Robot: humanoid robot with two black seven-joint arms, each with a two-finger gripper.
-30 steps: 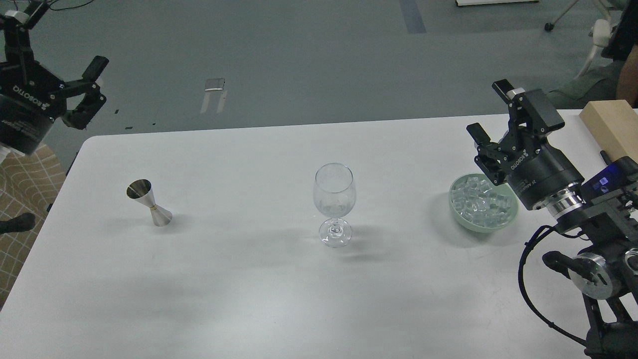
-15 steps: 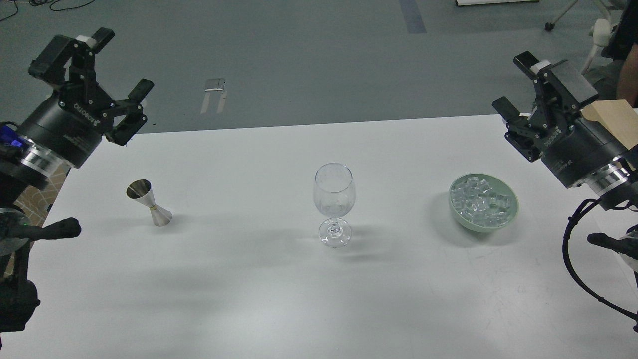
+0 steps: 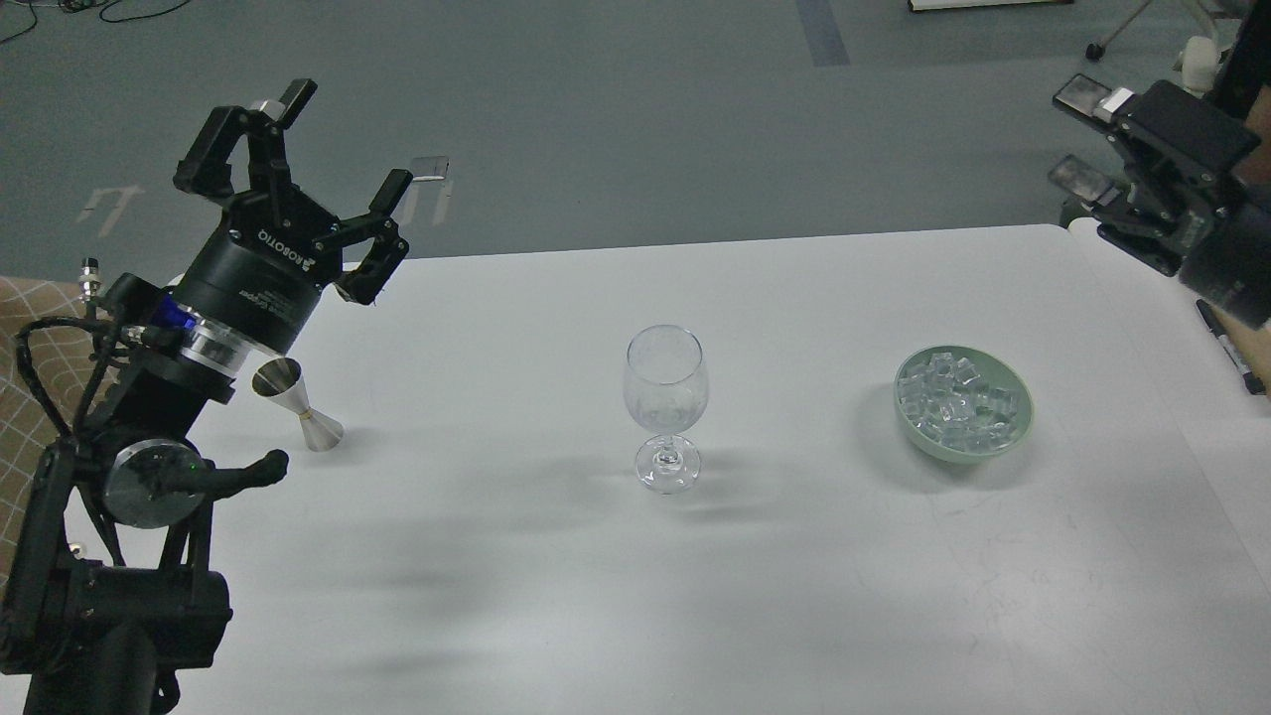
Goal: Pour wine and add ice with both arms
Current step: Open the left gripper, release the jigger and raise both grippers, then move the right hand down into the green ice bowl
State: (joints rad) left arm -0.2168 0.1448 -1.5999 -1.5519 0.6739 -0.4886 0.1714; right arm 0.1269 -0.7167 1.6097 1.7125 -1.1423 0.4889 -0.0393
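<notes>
Room: grey floor lies beyond the far edge of our white table (image 3: 556,616), with a chair base at the top right corner.
Left tool: our left tool (image 3: 343,149) hangs above the table's far left corner, its two fingers spread wide apart, pointing up and away from us; it holds nothing and touches nothing.
Right tool: our right tool (image 3: 1082,139) sits at the right edge of view, above and past the table's far right corner; its two fingers stand apart with a clear gap between them, pointing left, and they grip nothing.
Ice: the ice (image 3: 958,400) is a heap of small clear cubes in a pale green bowl (image 3: 1019,429) on the right part of the table, well apart from both tools; the heap has no long axis we can make out.
Wine glass: the wine glass (image 3: 666,405) stands upright near the table's middle, stem vertical, mouth up, between the bowl and the jigger.
Jigger: the steel jigger (image 3: 298,403) stands on the left, tilted in our view with its open cup leaning left, just beside our left arm's wrist.
Pen: a dark pen (image 3: 1229,348) lies at the right edge of the table.
</notes>
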